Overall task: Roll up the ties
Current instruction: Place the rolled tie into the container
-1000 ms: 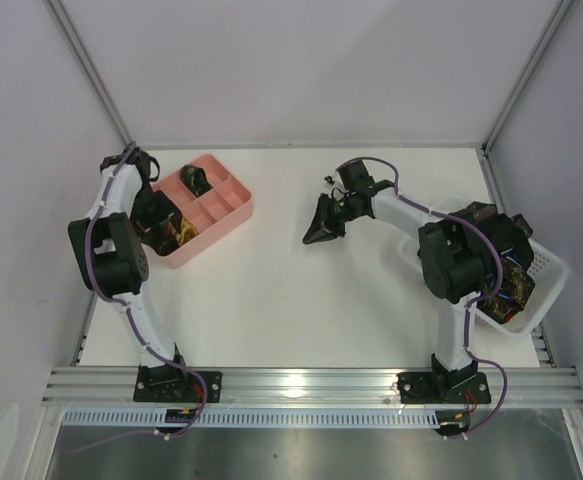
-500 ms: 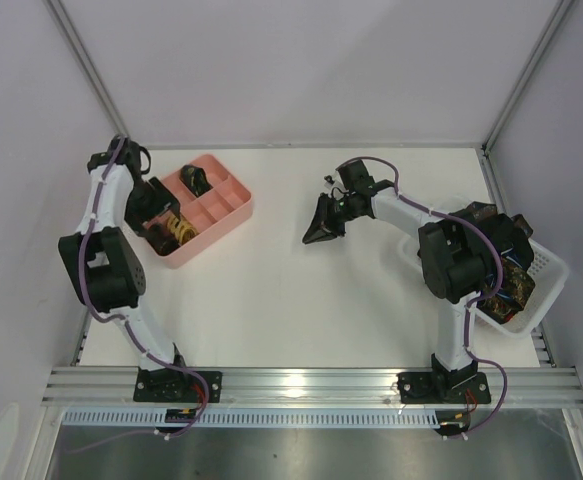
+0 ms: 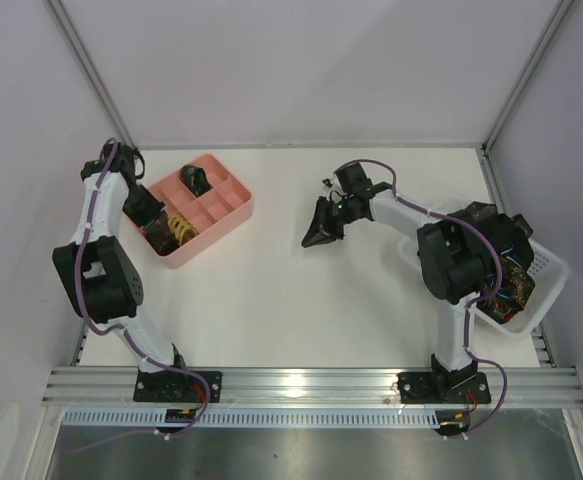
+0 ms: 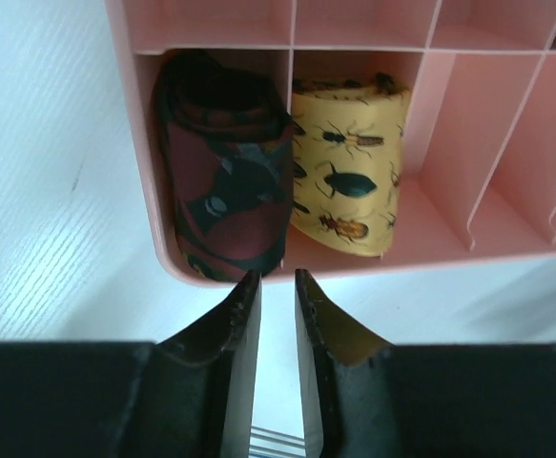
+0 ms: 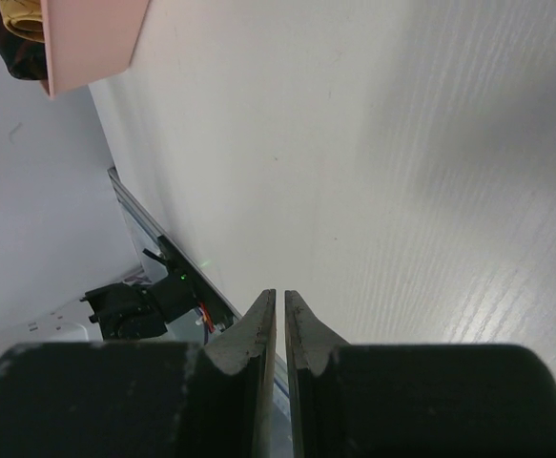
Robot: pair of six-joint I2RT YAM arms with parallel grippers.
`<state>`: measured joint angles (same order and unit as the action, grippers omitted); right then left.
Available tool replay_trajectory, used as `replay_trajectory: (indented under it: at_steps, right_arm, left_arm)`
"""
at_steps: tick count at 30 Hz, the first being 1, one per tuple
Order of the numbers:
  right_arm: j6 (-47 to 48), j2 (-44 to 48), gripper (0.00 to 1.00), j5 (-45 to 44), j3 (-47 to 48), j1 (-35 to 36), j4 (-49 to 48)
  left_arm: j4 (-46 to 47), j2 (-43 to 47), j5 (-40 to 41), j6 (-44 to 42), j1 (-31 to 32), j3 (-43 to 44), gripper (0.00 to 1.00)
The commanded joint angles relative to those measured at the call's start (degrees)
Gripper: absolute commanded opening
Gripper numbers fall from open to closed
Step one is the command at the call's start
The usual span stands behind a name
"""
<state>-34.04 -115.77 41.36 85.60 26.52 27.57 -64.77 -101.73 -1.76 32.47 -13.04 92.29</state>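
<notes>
Change: the left arm has pulled up from the pink compartment tray (image 4: 354, 269). A second ago the left claw (image 4: 278, 277) hung low over the tray's nearest cells. Now it hovers higher, still over the cells at the tray's left end.
Meaning: this looks like a release. The yellow beetle-print tie (image 4: 349, 162) lies rolled in its cell, so that roll seems stowed and the arm is free for the next tie.
Left claw: it has narrowed sharply from a wide spread. The jaws stand close with a slim gap, nothing between them, touching nothing.
Ties near the left claw: just below its tips, the dark red tie (image 4: 225, 205) sits rolled. The yellow roll is in the cell beside it, ahead and slightly right. A third dark roll (image 3: 195, 180) is farther ahead in a back cell.
Right claw (image 5: 279, 294): pressed almost together and empty, over bare worktop (image 3: 291, 290), well apart from the tray.
Remaining ties: dark patterned fabric (image 3: 511, 285) lies in the white mesh basket (image 3: 551, 265), behind the right claw beside its arm. These probably await rolling.
</notes>
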Motion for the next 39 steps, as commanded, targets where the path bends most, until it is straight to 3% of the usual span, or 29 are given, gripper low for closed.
replay_trajectory:
  at_steps: [1, 12, 20, 23, 27, 30, 33, 34, 37, 38, 39]
  right_arm:
    - [0.12, 3.17, 0.13, -0.58, -1.58, 0.46, -0.06]
    - [-0.67, 5.81, 0.13, -2.25, -4.13, 0.63, -1.03]
    - [-0.5, 7.04, 0.13, -3.48, -4.39, 1.69, -0.42]
    - [0.2, 7.31, 0.14, -4.27, -3.78, 1.95, 0.46]
    - [3.0, 8.71, 0.14, -6.73, -2.11, 1.95, 3.8]
    - [5.03, 11.69, 0.14, -8.93, -2.63, 1.6, 5.91]
    - [6.44, 16.35, 0.16, -11.74, -4.74, 1.16, 6.79]
    - [6.71, 17.75, 0.17, -13.4, -6.48, 1.16, 6.62]
    - [6.89, 24.6, 0.35, -18.22, -11.32, 1.69, 3.38]
    - [6.54, 26.88, 0.47, -19.73, -15.42, 1.95, 2.5]
    - [5.84, 30.65, 0.52, -20.96, -17.29, 2.21, 1.44]
  left_arm:
    - [2.28, -0.4, 0.26, -1.0, -1.64, -1.41, 0.25]
    - [6.15, -3.56, 1.05, -3.82, -3.4, -5.8, 0.23]
    - [7.82, 2.5, -0.87, -2.41, -4.01, -7.3, 0.22]
    - [8.17, 8.38, -3.07, -0.92, -4.01, -7.12, 0.37]
    - [10.09, 16.64, -8.06, 0.93, -3.66, -9.14, 0.44]
    - [14.21, 24.28, -11.94, 1.54, -0.95, -14.49, 0.54]
    - [21.59, 33.15, -21.16, 2.16, 4.32, -23.36, 0.61]
    - [28.06, 35.35, -25.36, 3.29, 5.99, -28.26, 0.63]
    - [35.67, 43.45, -27.59, 3.31, 14.95, -34.79, 0.75]
    - [36.03, 44.77, -27.16, 2.95, 18.19, -35.68, 0.89]
    - [36.73, 46.0, -27.24, 2.69, 19.35, -36.82, 0.96]
